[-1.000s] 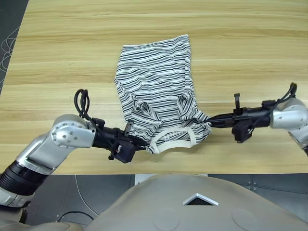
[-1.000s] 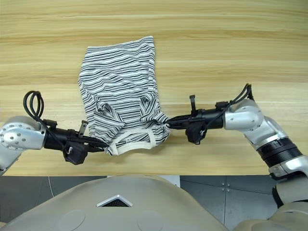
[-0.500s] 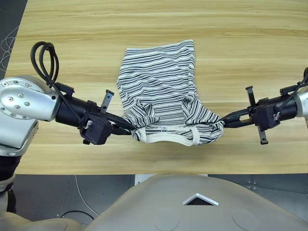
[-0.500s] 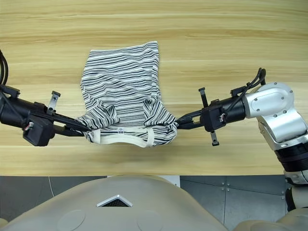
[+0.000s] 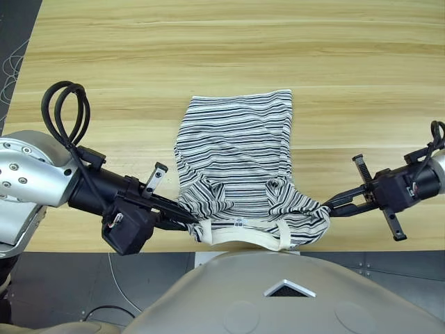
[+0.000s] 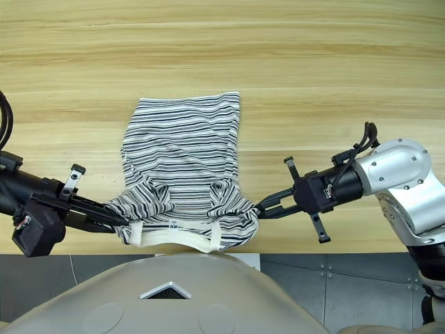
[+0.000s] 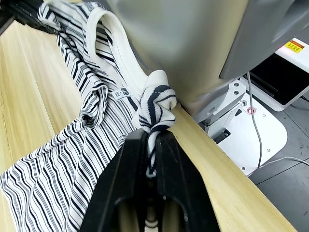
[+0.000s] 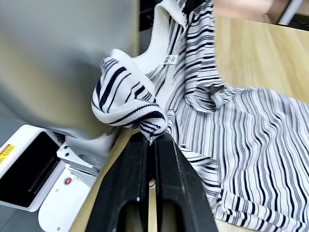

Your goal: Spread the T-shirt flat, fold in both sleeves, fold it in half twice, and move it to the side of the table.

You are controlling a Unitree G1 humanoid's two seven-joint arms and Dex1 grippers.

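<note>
The black-and-white striped T-shirt [image 5: 236, 160] lies on the wooden table [image 5: 222, 56], its white collar [image 5: 247, 236] at the near edge, stretched between both arms. My left gripper [image 5: 191, 221] is shut on the shirt's left shoulder corner, seen bunched between its fingers [image 7: 150, 145]. At the right, my right gripper [image 5: 327, 209] is shut on the other shoulder corner [image 8: 140, 116]. Both sleeves look tucked or crumpled under near the collar. The hem end [image 6: 188, 104] lies toward the table's middle.
The wooden table stretches wide beyond and to both sides of the shirt. Its near edge [image 6: 348, 247] runs just beside the collar. Below it, a white device [image 7: 270, 82] sits on a grey floor.
Both grippers pulled the shirt's shoulders apart and toward the near edge. The collar end widened and the whole shirt slid closer to the table's front.
</note>
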